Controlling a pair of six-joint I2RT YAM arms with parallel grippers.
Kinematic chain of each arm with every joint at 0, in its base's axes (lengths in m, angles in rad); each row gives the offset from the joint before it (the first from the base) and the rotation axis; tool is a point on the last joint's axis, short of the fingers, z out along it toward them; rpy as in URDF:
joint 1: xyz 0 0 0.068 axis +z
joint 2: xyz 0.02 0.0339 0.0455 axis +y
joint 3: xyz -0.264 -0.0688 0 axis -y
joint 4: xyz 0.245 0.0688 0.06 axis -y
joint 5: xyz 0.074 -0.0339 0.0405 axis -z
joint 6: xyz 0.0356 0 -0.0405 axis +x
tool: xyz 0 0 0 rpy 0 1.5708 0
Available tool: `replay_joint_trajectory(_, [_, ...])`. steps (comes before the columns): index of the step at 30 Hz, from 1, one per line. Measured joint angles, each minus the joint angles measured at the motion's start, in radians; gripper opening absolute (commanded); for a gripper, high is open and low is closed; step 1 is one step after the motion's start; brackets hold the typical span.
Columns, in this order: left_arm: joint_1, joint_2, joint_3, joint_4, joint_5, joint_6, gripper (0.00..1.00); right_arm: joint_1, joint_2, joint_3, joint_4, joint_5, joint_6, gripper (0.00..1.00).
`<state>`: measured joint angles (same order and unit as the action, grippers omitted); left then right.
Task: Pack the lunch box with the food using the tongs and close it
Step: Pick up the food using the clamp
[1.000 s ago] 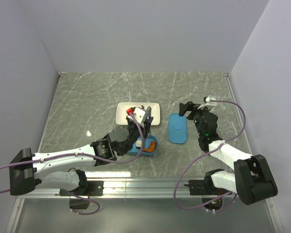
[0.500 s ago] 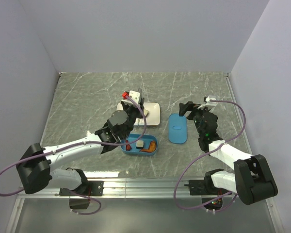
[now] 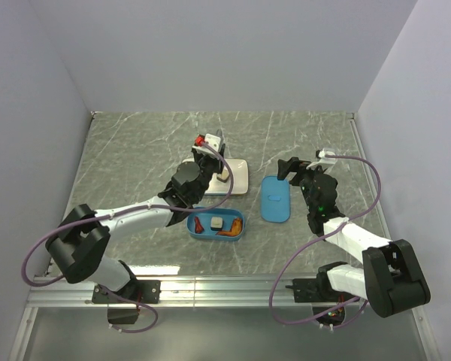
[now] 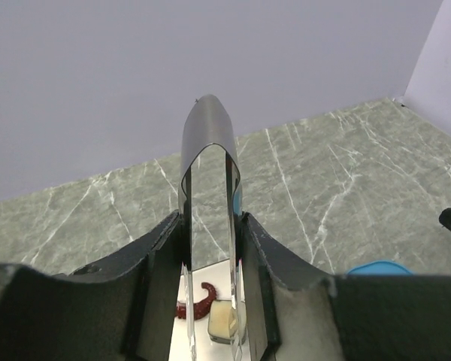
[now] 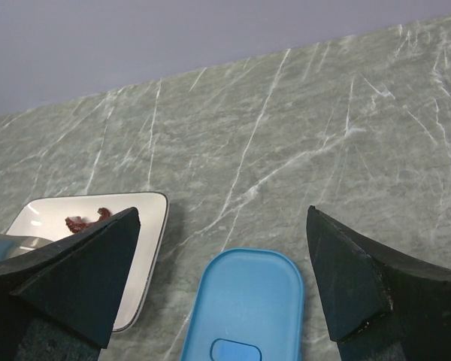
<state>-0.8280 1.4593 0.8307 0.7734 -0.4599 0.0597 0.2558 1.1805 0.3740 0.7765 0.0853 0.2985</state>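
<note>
The left gripper has swung from the lunch box back over the white plate, fingers clamped on the tongs. Some food is boxed, but pieces remain on the plate. The right gripper, fingers spread wide, hangs above the lid, which is not yet fitted.

White arms, black joints (purple cables).

Grey-green veined table between plain pale lavender walls, under seemingly even light.
</note>
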Motion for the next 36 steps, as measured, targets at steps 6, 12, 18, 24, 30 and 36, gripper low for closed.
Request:
replay_joint_trajectory(6, [0.043, 0.049, 0.005, 0.043, 0.074, -0.002, 0.4, 0.0, 0.0, 0.0, 0.0, 0.0, 0.0, 0.98])
replay_joint_trajectory(12, [0.072, 0.075, 0.006, 0.084, 0.127, -0.017, 0.42, 0.0, 0.0, 0.0, -0.001, 0.0, 0.0, 0.98])
replay_joint_trajectory(18, [0.075, 0.075, 0.006, 0.105, 0.178, -0.031, 0.43, 0.0, 0.0, 0.0, -0.001, 0.0, 0.0, 0.98])
replay_joint_trajectory(24, [0.082, 0.083, 0.006, 0.106, 0.208, -0.055, 0.44, 0.0, 0.0, 0.0, -0.001, 0.0, 0.0, 0.98])
replay_joint_trajectory(30, [0.097, 0.117, 0.006, 0.106, 0.228, -0.076, 0.44, 0.0, 0.0, 0.0, -0.001, 0.0, 0.0, 0.98])
replay_joint_trajectory(36, [0.108, 0.13, 0.008, 0.107, 0.238, -0.079, 0.44, 0.0, 0.0, 0.0, -0.001, 0.0, 0.0, 0.98])
